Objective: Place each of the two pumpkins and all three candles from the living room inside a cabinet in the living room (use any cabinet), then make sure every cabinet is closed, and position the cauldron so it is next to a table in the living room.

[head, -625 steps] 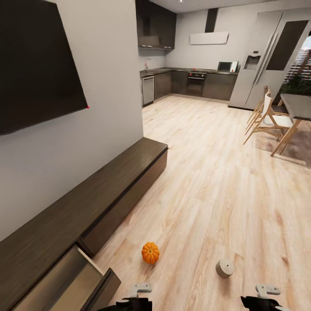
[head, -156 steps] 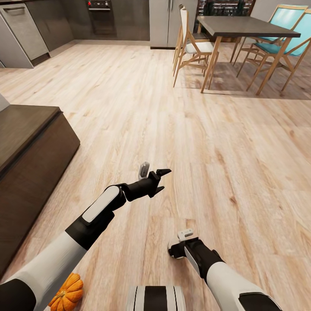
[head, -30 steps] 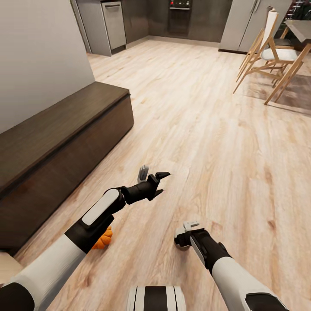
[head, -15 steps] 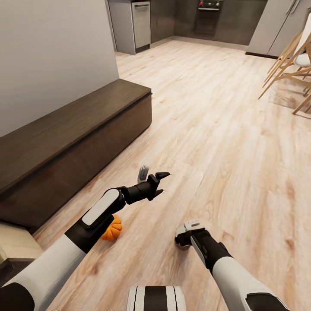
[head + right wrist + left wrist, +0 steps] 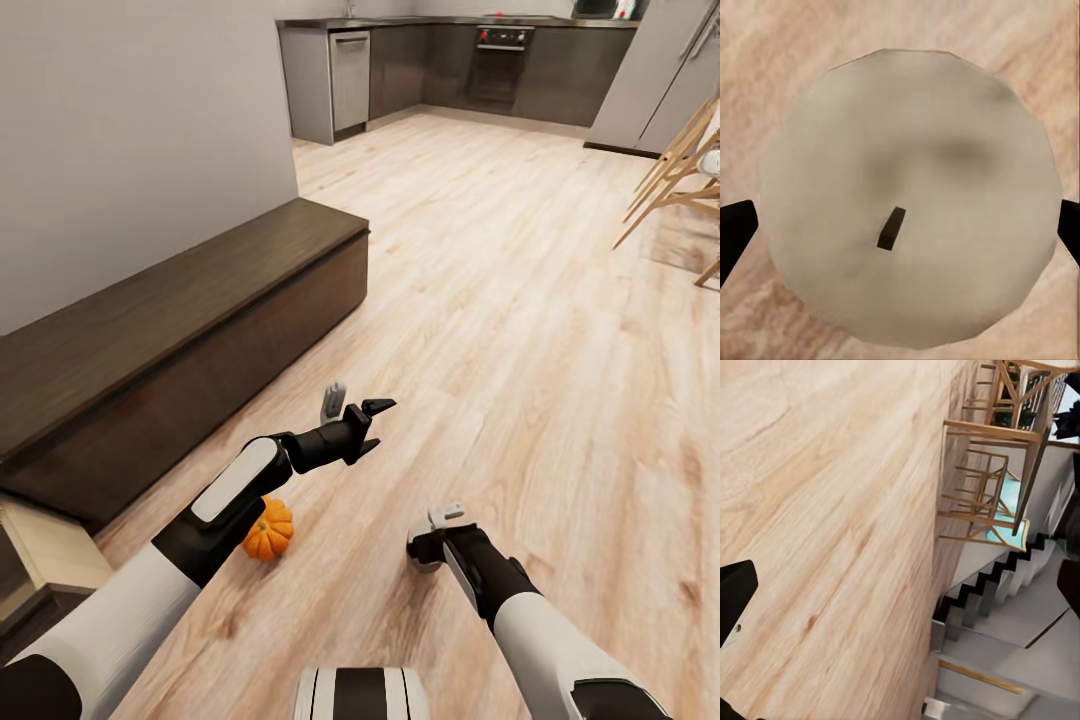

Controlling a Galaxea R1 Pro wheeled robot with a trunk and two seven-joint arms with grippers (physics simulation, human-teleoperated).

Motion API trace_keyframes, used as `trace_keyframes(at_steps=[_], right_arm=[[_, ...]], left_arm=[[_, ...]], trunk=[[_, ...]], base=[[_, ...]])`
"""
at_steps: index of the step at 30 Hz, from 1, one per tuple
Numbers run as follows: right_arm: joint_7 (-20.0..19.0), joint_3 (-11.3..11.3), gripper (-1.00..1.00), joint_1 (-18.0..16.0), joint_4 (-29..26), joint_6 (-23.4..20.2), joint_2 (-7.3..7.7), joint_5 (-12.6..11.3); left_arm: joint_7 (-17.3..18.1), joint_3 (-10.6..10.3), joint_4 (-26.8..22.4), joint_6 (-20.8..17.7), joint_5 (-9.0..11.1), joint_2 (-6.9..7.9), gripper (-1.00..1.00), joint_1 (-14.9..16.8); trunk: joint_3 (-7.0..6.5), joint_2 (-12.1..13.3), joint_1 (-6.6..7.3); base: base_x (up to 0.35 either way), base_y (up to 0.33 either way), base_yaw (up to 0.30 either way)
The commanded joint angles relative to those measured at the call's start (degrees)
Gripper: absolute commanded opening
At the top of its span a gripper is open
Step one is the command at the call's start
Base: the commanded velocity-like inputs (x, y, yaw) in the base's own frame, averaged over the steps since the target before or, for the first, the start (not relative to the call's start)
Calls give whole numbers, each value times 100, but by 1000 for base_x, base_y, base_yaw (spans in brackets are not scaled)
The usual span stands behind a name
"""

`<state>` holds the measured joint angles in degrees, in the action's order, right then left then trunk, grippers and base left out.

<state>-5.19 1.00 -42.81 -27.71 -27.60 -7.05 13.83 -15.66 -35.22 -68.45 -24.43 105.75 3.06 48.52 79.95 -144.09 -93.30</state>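
A bright-orange pumpkin (image 5: pixel 270 531) lies on the wood floor, partly behind my left forearm. My left gripper (image 5: pixel 357 403) hangs open and empty above the floor, beyond the pumpkin. My right gripper (image 5: pixel 432 538) is shut on a grey candle (image 5: pixel 904 199); its pale top and wick sit between the dark fingertips (image 5: pixel 735 234). The long dark-brown cabinet (image 5: pixel 180 330) runs along the wall on the left. One drawer (image 5: pixel 45 545) at its near end stands open, showing a beige inside. The cauldron and the table are out of view.
A white wall (image 5: pixel 130 130) rises behind the cabinet. Grey kitchen units with a dishwasher (image 5: pixel 350 65) and an oven (image 5: pixel 497 60) stand at the back, a fridge (image 5: pixel 650 70) at the back right. Wooden chairs (image 5: pixel 680 170) stand at the right edge.
The camera has turned left, so the cabinet, the pumpkin and the open drawer have slid further into view. Both arms keep their pose, the right one still holding the candle.
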Motion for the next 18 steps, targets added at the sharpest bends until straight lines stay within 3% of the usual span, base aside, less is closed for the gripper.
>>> trace_keyframes(at_steps=[1,10,18], right_arm=[[0,2,-100,1,-1,0,1,-3],[-3,8,-100,1,-7,0,4,-3],[-8,124,-100,1,-7,0,4,-3]], left_arm=[[0,-1,1,0,-1,-2,100,0],[-7,8,5,0,1,9,100,0],[-8,6,-1,-5,7,27,100,0]], trunk=[[-23,2,2],[-222,14,25],[-399,24,46]], base=[[0,0,46],[0,0,89],[0,0,244]])
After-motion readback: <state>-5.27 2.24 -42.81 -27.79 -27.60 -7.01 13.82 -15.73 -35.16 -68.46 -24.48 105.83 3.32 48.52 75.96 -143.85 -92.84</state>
